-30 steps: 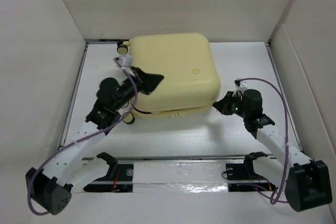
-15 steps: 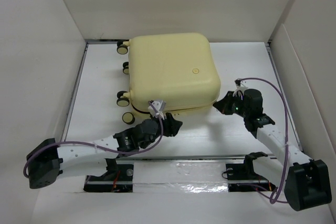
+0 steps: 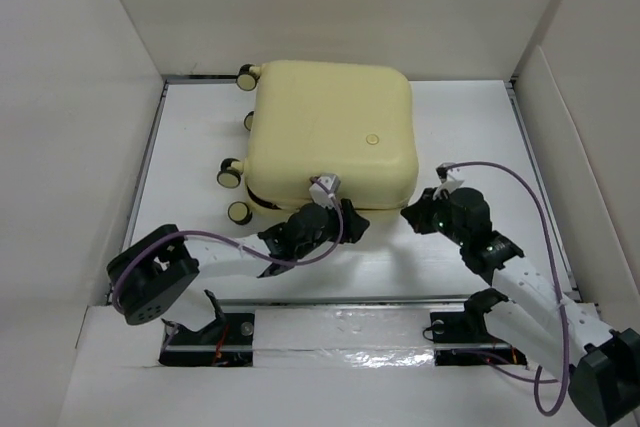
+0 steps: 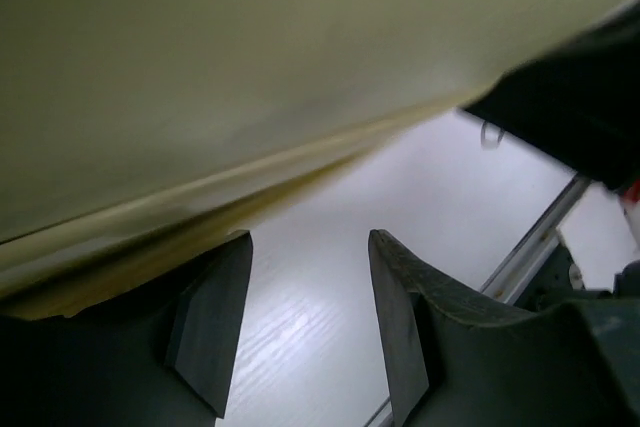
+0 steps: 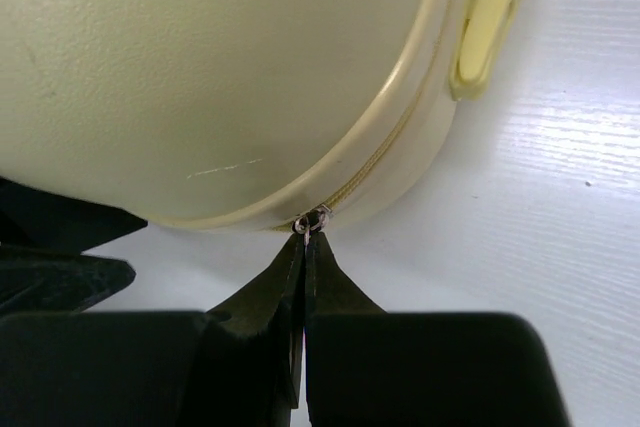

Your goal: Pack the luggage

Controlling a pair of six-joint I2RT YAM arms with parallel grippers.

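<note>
The luggage (image 3: pixel 332 132) is a pale yellow hard-shell suitcase lying flat and closed at the back middle of the table, wheels (image 3: pixel 231 174) on its left side. My left gripper (image 3: pixel 352 224) is open at the suitcase's near edge, its jaws (image 4: pixel 305 317) empty just under the shell (image 4: pixel 250 67). My right gripper (image 3: pixel 412 215) is at the near right corner, shut on the metal zipper pull (image 5: pixel 310 222) of the suitcase (image 5: pixel 220 67). The zipper seam runs up to the right from the pull.
White walls enclose the table on the left, back and right. A pale yellow handle (image 5: pixel 490 17) sits on the suitcase's side. A metal rail (image 3: pixel 340 299) runs along the near edge by the arm bases.
The left arm has swung from the suitcase's left side round to its near edge. The suitcase has turned and shifted slightly. The right gripper has barely moved and is still at the near right corner.
</note>
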